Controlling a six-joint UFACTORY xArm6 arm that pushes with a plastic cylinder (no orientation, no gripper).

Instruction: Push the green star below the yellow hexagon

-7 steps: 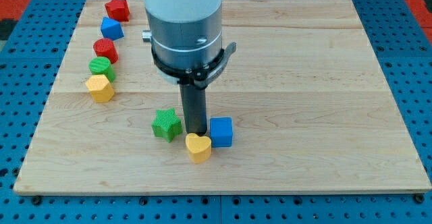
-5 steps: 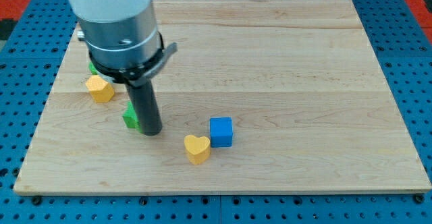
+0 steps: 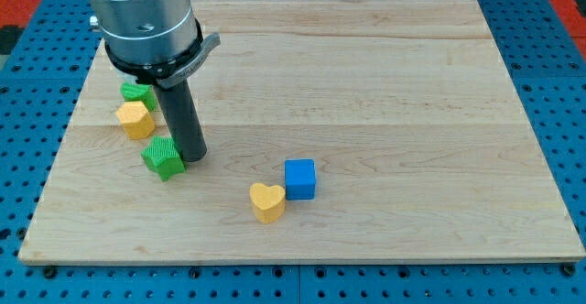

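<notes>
The green star (image 3: 162,157) lies on the wooden board (image 3: 394,112), below and slightly right of the yellow hexagon (image 3: 135,119). My tip (image 3: 193,155) rests on the board against the star's right side. The rod rises from there to the grey arm body, which fills the view's top left. A small gap separates the star from the hexagon.
A green round block (image 3: 135,92) sits just above the yellow hexagon, partly hidden by the arm. A yellow heart (image 3: 268,201) and a blue cube (image 3: 299,179) touch each other near the board's lower middle. Other blocks at the top left are hidden by the arm.
My tip swept left across the board, pushing the green star from beside the yellow heart to just below the yellow hexagon. The heart and blue cube stayed put.
</notes>
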